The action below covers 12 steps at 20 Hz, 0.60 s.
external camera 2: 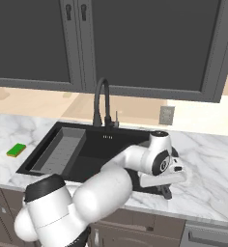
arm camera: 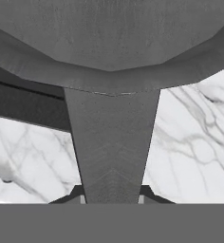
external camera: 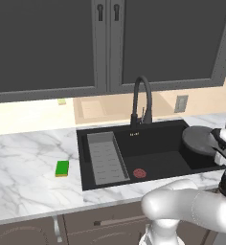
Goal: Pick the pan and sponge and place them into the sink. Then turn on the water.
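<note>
The round dark-grey pan hangs at the right end of the black sink, partly over the basin and partly over its rim. My gripper is shut on the pan's handle. In the hand view the handle runs from the pan's bowl down between my fingertips, with marble counter below. The small green sponge lies flat on the counter left of the sink, also seen from the right base. The black gooseneck faucet stands behind the sink; no water runs.
A grey ribbed tray fills the sink's left part and a red drain sits near the basin's middle. Dark wall cabinets hang above. A wall outlet is behind the counter. My white arm crosses the sink's front right.
</note>
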### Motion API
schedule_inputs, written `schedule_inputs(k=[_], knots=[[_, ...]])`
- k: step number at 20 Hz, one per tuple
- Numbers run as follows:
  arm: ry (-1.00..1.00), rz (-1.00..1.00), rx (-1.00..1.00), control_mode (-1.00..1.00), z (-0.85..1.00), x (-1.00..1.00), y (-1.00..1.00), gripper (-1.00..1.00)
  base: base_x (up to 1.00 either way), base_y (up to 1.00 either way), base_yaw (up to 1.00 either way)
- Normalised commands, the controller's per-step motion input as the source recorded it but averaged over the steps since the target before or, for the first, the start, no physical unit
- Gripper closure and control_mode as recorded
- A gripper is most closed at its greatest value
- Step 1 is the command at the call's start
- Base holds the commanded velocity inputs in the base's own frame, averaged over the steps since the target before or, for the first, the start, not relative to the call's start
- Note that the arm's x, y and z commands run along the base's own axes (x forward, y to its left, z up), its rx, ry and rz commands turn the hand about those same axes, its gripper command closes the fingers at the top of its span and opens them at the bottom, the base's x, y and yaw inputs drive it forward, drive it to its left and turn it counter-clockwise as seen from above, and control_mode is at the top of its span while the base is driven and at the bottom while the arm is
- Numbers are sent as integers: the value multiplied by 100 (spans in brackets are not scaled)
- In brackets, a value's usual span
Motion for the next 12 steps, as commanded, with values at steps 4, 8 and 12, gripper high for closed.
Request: schedule_inputs(k=[4,8,12], knots=[[1,0,-1,-100,0,13,1,100,0,0,0],[1,0,0,-100,0,34,0,100,0,0,0],[0,0,0,-100,0,42,0,100,0,0,0]])
